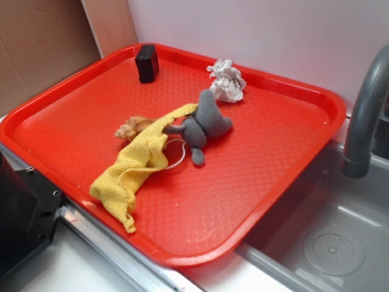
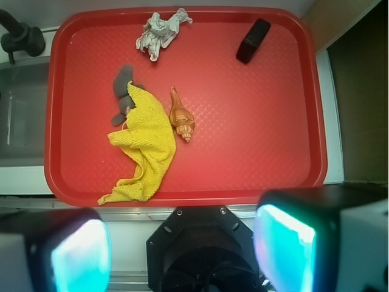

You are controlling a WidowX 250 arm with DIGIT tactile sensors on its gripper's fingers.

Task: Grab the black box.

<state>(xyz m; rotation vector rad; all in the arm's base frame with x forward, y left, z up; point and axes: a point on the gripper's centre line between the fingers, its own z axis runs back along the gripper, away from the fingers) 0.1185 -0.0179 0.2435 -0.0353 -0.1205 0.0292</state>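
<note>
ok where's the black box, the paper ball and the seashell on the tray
black box (image 2: 253, 41): wrist view, middle of its top face
paper ball (image 2: 159, 31): wrist view, centre of the crumpled white wad
seashell (image 2: 181, 117): wrist view, widest part of the orange shell

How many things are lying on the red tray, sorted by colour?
Black: 1, the black box
White: 1, the crumpled paper ball
Grey: 1, the plush toy
Yellow: 1, the cloth
Tan: 1, the seashell
Total: 5 on the tray
</note>
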